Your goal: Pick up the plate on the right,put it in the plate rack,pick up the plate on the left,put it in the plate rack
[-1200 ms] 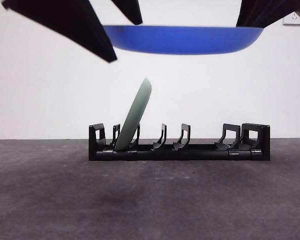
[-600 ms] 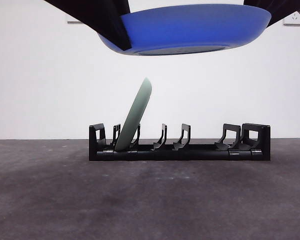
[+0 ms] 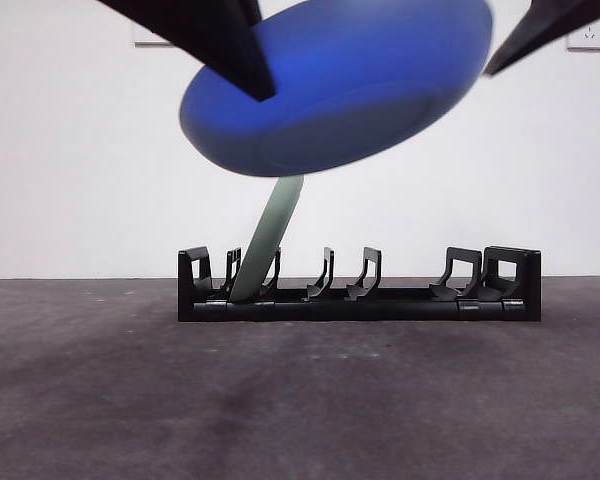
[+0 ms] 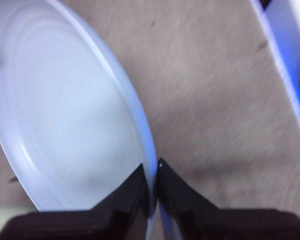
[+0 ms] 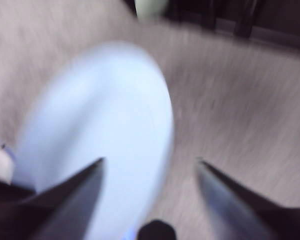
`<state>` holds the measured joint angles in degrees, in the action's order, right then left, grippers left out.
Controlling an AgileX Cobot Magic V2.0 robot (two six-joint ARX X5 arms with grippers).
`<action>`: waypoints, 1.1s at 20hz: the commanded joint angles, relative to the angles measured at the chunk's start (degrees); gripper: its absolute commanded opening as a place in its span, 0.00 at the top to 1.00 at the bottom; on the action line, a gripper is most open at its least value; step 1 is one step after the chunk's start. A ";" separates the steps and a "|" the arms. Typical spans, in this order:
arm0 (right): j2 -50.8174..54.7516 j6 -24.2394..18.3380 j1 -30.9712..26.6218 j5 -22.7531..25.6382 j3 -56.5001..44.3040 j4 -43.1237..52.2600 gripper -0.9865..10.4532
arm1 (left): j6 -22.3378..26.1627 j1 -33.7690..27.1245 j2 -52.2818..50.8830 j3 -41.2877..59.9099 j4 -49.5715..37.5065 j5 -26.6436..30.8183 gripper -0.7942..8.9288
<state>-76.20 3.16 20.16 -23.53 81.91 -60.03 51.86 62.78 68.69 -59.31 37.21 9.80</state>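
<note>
The blue plate hangs tilted above the plate rack, rim pinched by our left gripper — right gripper fingers spread, empty. We'd tip it upright and lower it clear of the green plate.

A green plate fills the plate rack's left slot; slots rightward stand free.
</note>
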 commanded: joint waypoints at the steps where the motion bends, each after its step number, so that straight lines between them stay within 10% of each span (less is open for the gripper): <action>1: 3.04 -0.28 0.00 3.34 4.70 0.46 0.58 | -6.12 -0.55 0.11 -0.17 -3.65 -4.13 0.93; 6: 11.67 -0.17 0.02 14.60 11.80 0.31 0.58 | -20.11 -4.66 0.83 -0.17 -19.39 -12.31 0.93; 12: 20.39 -2.14 0.04 16.28 11.89 -8.57 0.58 | -37.90 -13.14 6.45 -0.17 -41.72 -19.26 0.93; 22: 23.34 -3.19 0.07 14.84 11.56 -17.88 0.58 | -44.87 -18.21 20.65 -5.40 -51.91 -20.33 0.93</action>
<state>-52.99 0.38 20.16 -8.54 93.91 -77.43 7.77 44.71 89.08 -64.10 -12.93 -10.61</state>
